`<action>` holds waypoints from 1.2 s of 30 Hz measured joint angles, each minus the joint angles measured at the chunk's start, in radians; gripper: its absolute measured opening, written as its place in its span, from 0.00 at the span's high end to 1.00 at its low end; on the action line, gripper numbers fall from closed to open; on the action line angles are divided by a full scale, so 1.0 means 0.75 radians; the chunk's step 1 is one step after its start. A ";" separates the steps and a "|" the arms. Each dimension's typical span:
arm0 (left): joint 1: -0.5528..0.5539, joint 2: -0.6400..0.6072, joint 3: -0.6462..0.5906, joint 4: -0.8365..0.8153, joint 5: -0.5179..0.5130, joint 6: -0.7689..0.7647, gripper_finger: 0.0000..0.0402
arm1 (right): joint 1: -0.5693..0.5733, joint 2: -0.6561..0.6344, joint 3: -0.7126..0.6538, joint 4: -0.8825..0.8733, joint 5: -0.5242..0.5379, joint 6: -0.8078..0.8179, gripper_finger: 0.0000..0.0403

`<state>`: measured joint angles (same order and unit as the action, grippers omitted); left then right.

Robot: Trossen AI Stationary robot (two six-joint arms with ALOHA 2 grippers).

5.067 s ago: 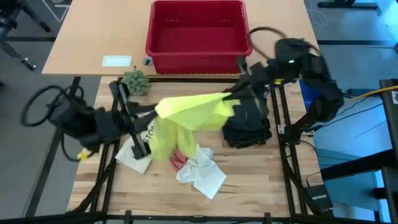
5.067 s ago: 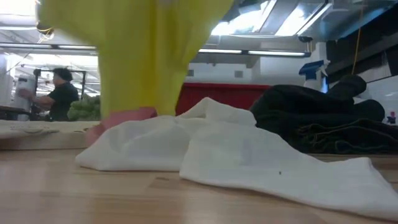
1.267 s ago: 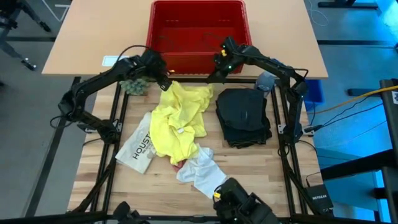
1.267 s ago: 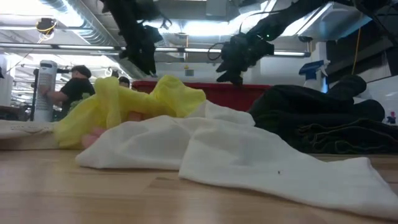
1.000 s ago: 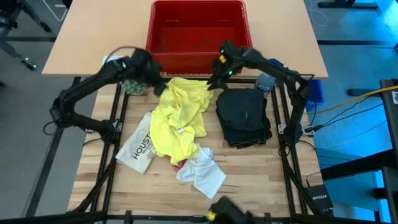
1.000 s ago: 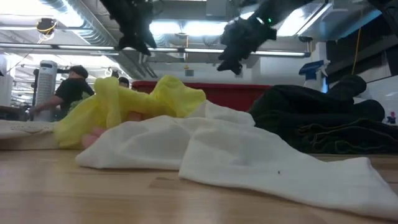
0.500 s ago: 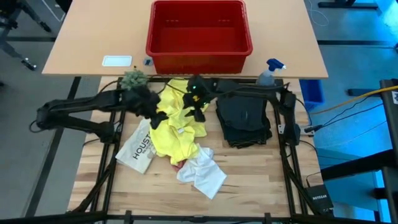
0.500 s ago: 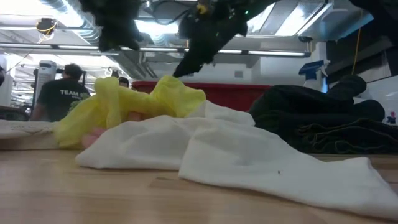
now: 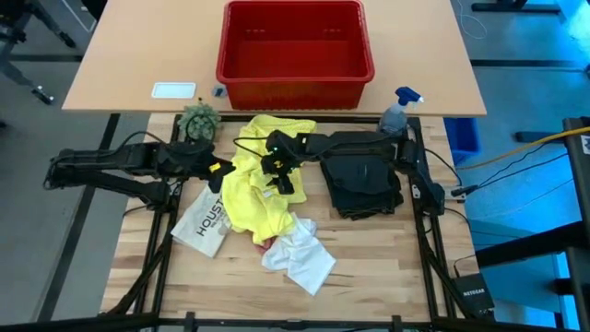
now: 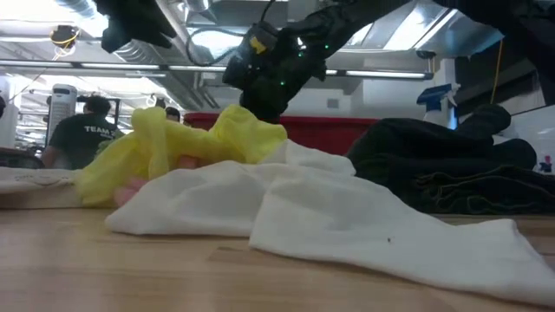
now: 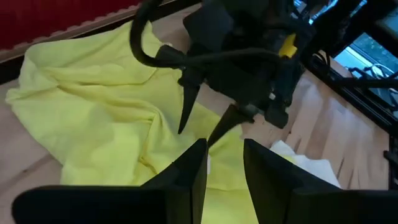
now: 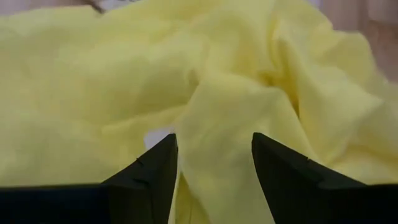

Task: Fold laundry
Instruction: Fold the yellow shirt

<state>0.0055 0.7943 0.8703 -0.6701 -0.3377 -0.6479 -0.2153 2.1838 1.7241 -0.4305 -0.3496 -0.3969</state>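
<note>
The crumpled yellow T-shirt (image 9: pixel 263 189) lies at the table's middle, partly over the small pink cloth (image 9: pixel 265 242) and beside the small white cloth (image 9: pixel 300 256). The folded black trousers (image 9: pixel 364 180) lie to its right. My right gripper (image 9: pixel 279 180) is low over the shirt's middle, open, with a raised yellow fold (image 12: pixel 217 124) between its fingers. My left gripper (image 9: pixel 219 171) hovers open over the shirt's left edge, well above the cloth in the low view (image 10: pixel 130 30), and faces the right gripper (image 11: pixel 202 127). My right gripper comes at the T-shirt from above, slanting down, its two fingers (image 12: pixel 149 177) on either side of a raised fold near the shirt's middle. Whether the fingertips touch the cloth, I cannot tell. The shirt lies slack on the table.
A red basket (image 9: pixel 295 51) stands on the far table beyond the shirt. A small plant (image 9: pixel 198 120) and a spray bottle (image 9: pixel 396 109) flank the far edge. A flat white item printed HOUSTON (image 9: pixel 207 221) lies left of the shirt. Bare wood shows along the near edge.
Both grippers have come away from the far edge by the basket toward the table's near side and down over the yellow T-shirt; the right one has also gone toward the left. The shirt, earlier held up between the grippers, now lies on the table; the other cloths have stayed where they were.
</note>
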 joint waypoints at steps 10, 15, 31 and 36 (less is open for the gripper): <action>0.000 0.000 0.000 0.002 -0.003 0.069 0.77 | 0.081 0.083 0.002 0.194 0.241 0.113 0.61; 0.001 0.000 0.000 0.002 -0.004 0.122 0.77 | 0.062 0.084 0.037 0.041 0.347 0.181 0.91; 0.005 0.009 0.000 0.399 -0.190 0.432 0.77 | -0.184 -0.341 0.645 -0.589 -0.069 0.099 1.00; 0.006 0.105 0.002 0.637 -0.191 0.524 0.77 | -0.271 -0.564 0.693 -0.644 -0.154 0.206 1.00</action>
<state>0.0101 0.8734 0.8715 -0.1921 -0.4807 -0.2552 -0.4184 1.7605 2.2441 -0.9132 -0.4651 -0.2424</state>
